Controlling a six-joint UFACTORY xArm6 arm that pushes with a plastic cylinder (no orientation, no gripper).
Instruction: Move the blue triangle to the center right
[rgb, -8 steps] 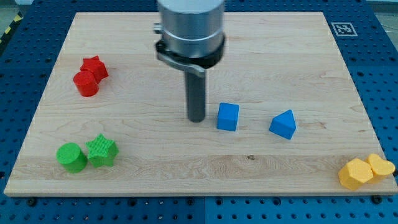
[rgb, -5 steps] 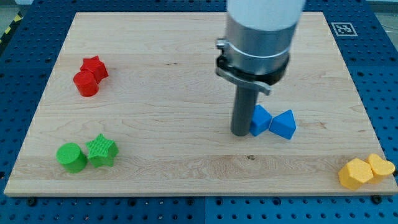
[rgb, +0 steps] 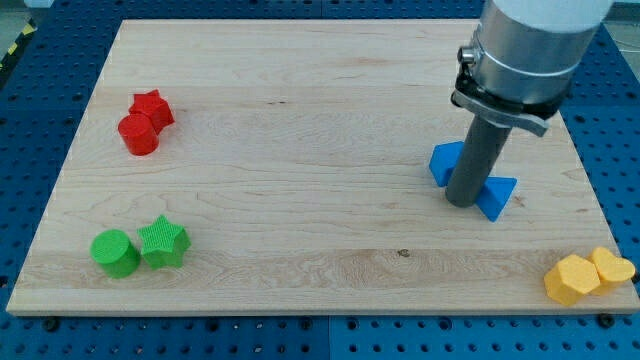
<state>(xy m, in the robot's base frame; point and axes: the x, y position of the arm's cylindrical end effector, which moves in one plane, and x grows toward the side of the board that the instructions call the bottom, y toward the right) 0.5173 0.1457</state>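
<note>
The blue triangle (rgb: 497, 195) lies on the wooden board (rgb: 300, 120) at the view's right, a little below mid-height. My tip (rgb: 461, 203) rests on the board against the triangle's left side. A blue cube (rgb: 445, 162) sits just above and left of the tip, partly hidden behind the rod. The rod stands between the two blue blocks and touches both.
A red star (rgb: 152, 106) and a red cylinder (rgb: 137, 134) sit at the upper left. A green cylinder (rgb: 115, 252) and a green star (rgb: 163, 242) sit at the lower left. Two yellow blocks (rgb: 587, 275) sit at the lower right corner.
My tip has swept from the board's middle to the right. It pushed the blue cube right into the blue triangle, then slid between them; the triangle moved right, the cube up and right.
</note>
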